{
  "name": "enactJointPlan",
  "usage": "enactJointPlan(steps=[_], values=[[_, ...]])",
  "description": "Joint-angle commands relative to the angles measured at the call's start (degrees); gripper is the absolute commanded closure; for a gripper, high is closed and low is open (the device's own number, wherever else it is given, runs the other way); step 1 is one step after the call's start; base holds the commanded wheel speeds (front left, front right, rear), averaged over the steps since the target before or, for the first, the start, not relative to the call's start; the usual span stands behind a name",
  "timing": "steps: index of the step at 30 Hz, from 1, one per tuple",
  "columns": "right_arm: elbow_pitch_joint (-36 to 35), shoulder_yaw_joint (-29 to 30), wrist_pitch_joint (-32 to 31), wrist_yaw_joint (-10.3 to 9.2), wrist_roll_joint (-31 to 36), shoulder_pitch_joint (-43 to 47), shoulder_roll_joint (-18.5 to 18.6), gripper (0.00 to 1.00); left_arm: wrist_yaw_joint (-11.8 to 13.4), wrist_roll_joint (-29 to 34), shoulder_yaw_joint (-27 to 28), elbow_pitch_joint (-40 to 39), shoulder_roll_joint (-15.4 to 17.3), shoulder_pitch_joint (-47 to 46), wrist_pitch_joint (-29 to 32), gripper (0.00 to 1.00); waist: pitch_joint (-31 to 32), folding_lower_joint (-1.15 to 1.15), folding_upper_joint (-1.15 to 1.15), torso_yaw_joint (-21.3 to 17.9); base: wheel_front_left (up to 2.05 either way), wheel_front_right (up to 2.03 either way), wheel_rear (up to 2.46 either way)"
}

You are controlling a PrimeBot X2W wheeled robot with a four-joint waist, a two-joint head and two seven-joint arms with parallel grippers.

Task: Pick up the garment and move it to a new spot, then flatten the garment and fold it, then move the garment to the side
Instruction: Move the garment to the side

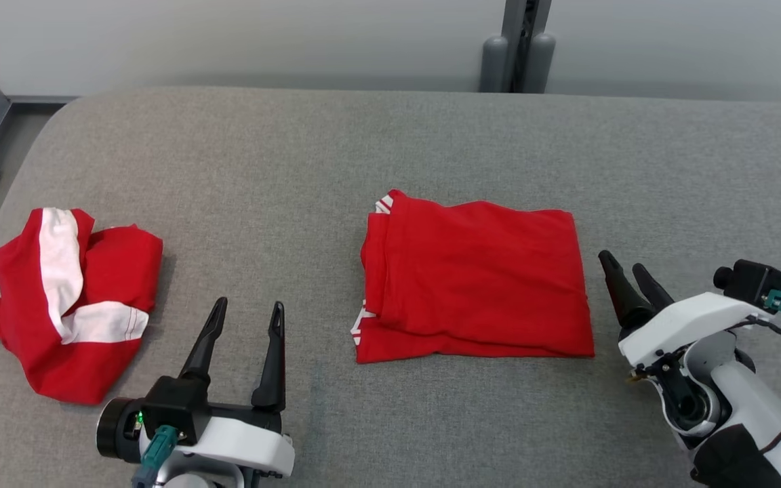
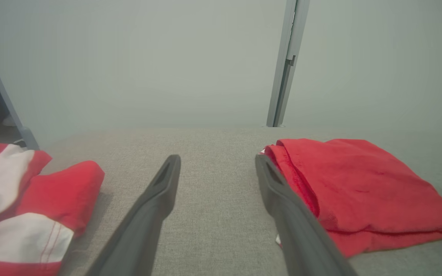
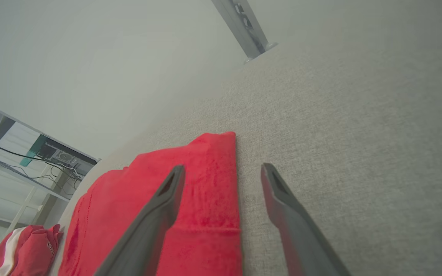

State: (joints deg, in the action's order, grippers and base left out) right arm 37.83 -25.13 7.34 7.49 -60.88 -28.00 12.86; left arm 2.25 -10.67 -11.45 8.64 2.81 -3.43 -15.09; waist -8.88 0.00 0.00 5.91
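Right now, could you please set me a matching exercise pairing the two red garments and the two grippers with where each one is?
Things: 1 folded garment; 2 crumpled garment; 3 left gripper; 4 right gripper.
Places: A between the two garments; B far left; C centre; D just right of the folded garment.
Pairs: 1-C; 2-B; 3-A; 4-D.

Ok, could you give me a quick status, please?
Left gripper open, empty. Right gripper open, empty. Folded red garment flat between them, not held. Crumpled red-and-white garment lies far left.
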Motion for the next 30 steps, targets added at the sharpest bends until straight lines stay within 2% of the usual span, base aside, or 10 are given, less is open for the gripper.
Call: enactJointPlan(steps=[1, 5, 12, 14, 16, 17, 18, 25, 30], values=[[0.64, -0.95, -0.83, 0.01, -1.31, -0.95, 0.67, 0.00, -0.04, -0.03, -0.19, -0.14, 0.18, -1.23, -0.03, 0.00, -1.90, 0.00, 0.00, 1.44, 0.00, 0.00, 0.00], [2.44, -4.80, -2.02, 0.01, -4.32, -3.08, 2.04, 0.00, 0.32, -0.23, -0.93, -0.16, 0.19, -2.48, -0.04, 0.00, -3.59, 0.00, 0.00, 2.30, 0.00, 0.00, 0.00], [3.38, -10.99, -3.21, 0.02, -9.38, -3.42, 1.81, 0.00, 0.74, -0.48, -1.39, 0.12, 0.20, -3.67, -0.04, 0.00, -4.75, 0.00, 0.00, 2.87, 0.00, 0.00, 0.00], [3.18, -12.86, -3.66, 0.02, -10.65, -3.47, 1.68, 0.43, 0.81, -0.46, -1.48, 0.23, 0.20, -3.97, -0.03, 0.00, -4.84, 0.00, 0.00, 2.98, 0.00, 0.00, 0.00], [3.23, -14.17, -3.28, 0.02, -11.66, -3.67, 1.93, 0.67, 0.87, -0.46, -1.58, 0.19, 0.19, -4.36, -0.03, 0.00, -4.88, 0.00, 0.00, 3.09, 0.00, 0.00, 0.00], [3.08, -14.66, -2.95, 0.02, -12.25, -3.86, 1.96, 0.89, 0.89, -0.47, -1.60, 0.20, 0.20, -4.44, -0.03, 0.00, -4.89, 0.00, 0.00, 3.14, 0.00, 0.00, 0.00], [2.85, -15.14, -2.53, 0.02, -12.59, -4.09, 2.15, 1.00, 0.81, -0.46, -1.60, 0.18, 0.21, -4.46, -0.03, 0.00, -4.89, 0.00, 0.00, 3.19, 0.00, 0.00, 0.00], [2.94, -18.73, 2.71, 0.02, -10.96, -7.59, 5.00, 1.00, 0.87, -0.12, -1.37, 0.09, 0.21, -4.34, -0.04, 0.00, -4.86, 0.00, 0.00, 3.33, 0.00, 0.00, 0.00], [5.72, -22.75, 6.75, 0.01, -4.62, -12.76, 6.75, 1.00, 0.88, 0.54, -1.22, -0.59, 0.18, -4.31, -0.03, 0.00, -5.19, 0.00, 0.00, 2.76, 0.00, 0.00, 0.00]])
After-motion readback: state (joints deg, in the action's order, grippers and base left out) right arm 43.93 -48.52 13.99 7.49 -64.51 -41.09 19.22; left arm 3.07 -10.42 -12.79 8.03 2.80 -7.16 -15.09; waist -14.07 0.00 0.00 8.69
